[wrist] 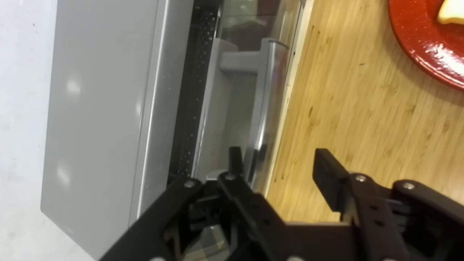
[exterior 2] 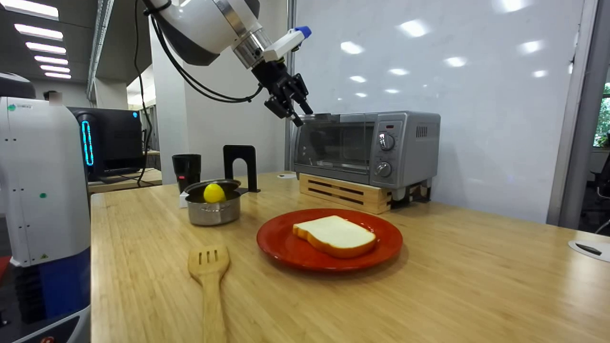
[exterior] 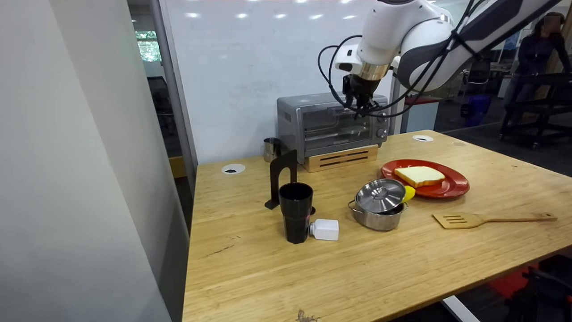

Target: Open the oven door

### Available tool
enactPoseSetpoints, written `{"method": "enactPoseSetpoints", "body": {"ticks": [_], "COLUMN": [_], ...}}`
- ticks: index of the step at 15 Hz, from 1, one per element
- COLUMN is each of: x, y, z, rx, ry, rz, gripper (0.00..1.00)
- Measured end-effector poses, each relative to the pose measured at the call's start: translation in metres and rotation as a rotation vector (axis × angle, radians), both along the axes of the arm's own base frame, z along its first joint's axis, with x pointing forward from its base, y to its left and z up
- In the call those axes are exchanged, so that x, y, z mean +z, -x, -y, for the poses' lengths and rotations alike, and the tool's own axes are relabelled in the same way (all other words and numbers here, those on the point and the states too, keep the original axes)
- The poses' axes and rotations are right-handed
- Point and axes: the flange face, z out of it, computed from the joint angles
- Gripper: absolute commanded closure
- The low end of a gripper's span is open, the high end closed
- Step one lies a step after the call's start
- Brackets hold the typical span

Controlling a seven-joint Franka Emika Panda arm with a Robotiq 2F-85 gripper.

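One oven door point(exterior 2: 326, 145) faces outward, slightly ajar, long axis horizontal; claw point(wrist: 278, 159) spread apart

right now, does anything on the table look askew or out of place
Yes: the metal lid sits tilted on the small metal pot, not seated flat, with a yellow rounded object in the gap. A white bottle lies sideways beside the black tumbler.
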Motion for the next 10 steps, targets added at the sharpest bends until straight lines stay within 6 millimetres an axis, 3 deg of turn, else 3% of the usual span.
{"method": "enactPoseSetpoints", "body": {"ticks": [10], "x": [-0.015], "y": [0.01], "z": [0.005], "rx": [-0.036], "ry": [-0.041], "rz": [-0.029], "gripper": [0.48]}}
